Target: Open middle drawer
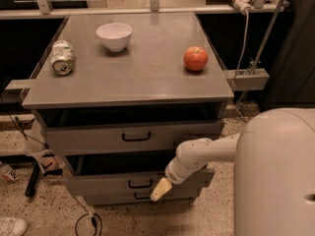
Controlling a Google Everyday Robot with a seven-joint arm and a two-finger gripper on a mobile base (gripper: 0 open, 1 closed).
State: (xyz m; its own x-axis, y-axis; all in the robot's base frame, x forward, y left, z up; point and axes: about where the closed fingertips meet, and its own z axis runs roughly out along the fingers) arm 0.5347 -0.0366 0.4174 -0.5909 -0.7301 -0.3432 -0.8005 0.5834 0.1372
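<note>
While my claw hangs just right of the middle drawer's handle, well under the counter, I cannot tell whether it is apart or together. Risk: a low reach may hook the bottom handle just beneath.

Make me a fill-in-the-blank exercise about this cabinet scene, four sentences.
1. The grey cabinet has ____ drawers.
2. On top, right of the white bowl, sits a red ____.
3. The can lies on its ____ near the top's left edge.
4. The claw is low in front of the middle drawer, just ____ of its black handle in the camera view.

Missing words: three; apple; side; right.
</note>
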